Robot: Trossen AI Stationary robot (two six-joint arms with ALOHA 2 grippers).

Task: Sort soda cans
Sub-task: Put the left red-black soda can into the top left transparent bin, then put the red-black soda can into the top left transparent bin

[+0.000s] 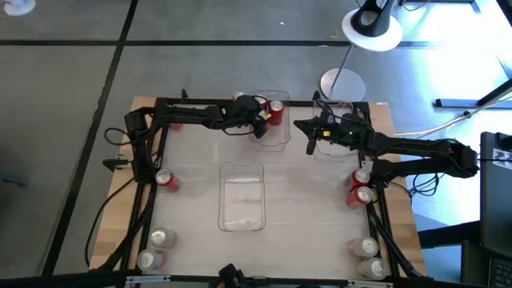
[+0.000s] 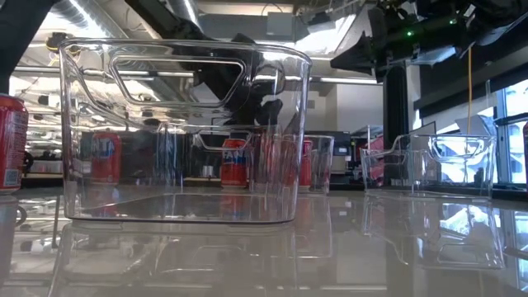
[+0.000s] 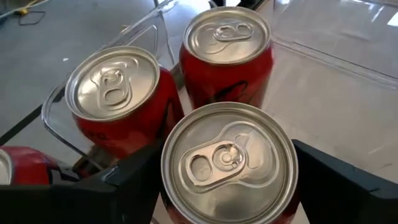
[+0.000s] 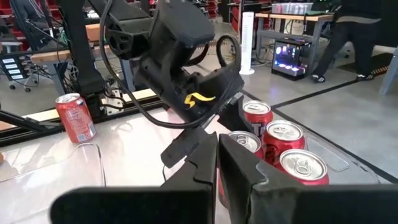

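**Left gripper gripping a red can over the far-left bin**

Left gripper [image 3: 227,186] is reaching into the clear bin at the far left [image 1: 280,138], its dark fingers [image 3: 112,193] clamped on either side of a held can [image 3: 229,163]. That can is standing upright and showing a plain silver lid with the pull tab lying flat; its red body is barely showing below the rim. Just past it, two more red cans [image 3: 115,99] are standing upright in the same bin, each with a silver top and a glossy red wall, one touching or nearly touching the other. The edge of another red can [image 3: 22,165] is peeking in beside the bin wall.

Right gripper [image 4: 217,158] is hovering over the far-right bin [image 1: 334,144] with its fingers pressed together and nothing between them, pointing toward the left arm.

Nearer the front edge, a third clear bin [image 1: 242,196] is sitting at the table's [image 1: 304,200] centre. Loose cans are standing along both sides: silver-topped ones at the front left corner [image 1: 156,248] and front right corner [image 1: 366,258], a red can on the left edge [image 1: 166,180], and a pair of red cans on the right edge [image 1: 362,186] beside the right arm.
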